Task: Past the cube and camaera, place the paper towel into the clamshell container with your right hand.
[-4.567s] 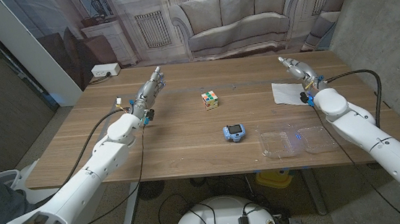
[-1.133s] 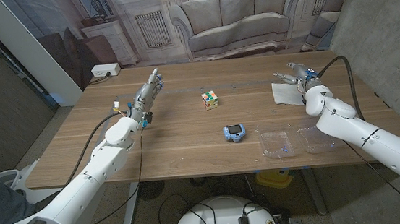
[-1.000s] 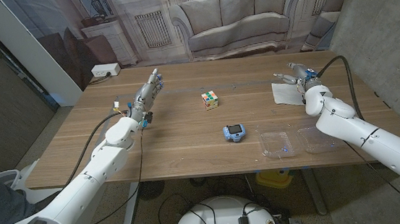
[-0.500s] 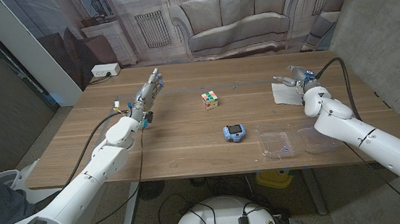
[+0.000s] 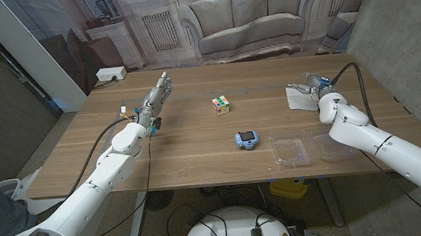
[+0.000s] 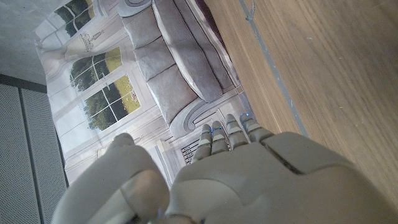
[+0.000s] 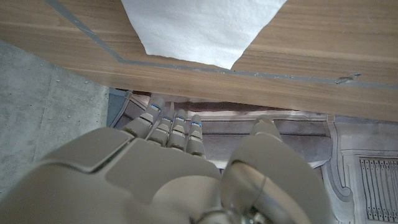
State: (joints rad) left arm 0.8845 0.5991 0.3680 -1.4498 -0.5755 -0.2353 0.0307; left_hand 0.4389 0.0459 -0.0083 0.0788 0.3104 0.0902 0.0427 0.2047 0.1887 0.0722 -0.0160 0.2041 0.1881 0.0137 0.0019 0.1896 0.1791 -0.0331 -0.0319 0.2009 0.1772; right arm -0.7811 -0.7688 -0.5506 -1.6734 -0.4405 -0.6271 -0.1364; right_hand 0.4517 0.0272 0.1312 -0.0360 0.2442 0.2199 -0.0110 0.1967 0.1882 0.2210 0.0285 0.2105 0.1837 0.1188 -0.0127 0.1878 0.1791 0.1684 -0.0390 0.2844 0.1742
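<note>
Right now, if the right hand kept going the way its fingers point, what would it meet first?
I can't say for sure: the right hand is open above the paper towel's far edge, fingers pointing away beyond it. How high the hand hangs is unclear, so what it would meet first is too.

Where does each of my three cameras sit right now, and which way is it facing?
Head view: on the robot's head, looking down over the table; both arms, left hand, right hand.
Left wrist view: on the left wrist, looking along the left hand over bare wood.
Right wrist view: on the right wrist, along the right hand past the paper towel.
Shared: head and right wrist views both show the paper towel.
</note>
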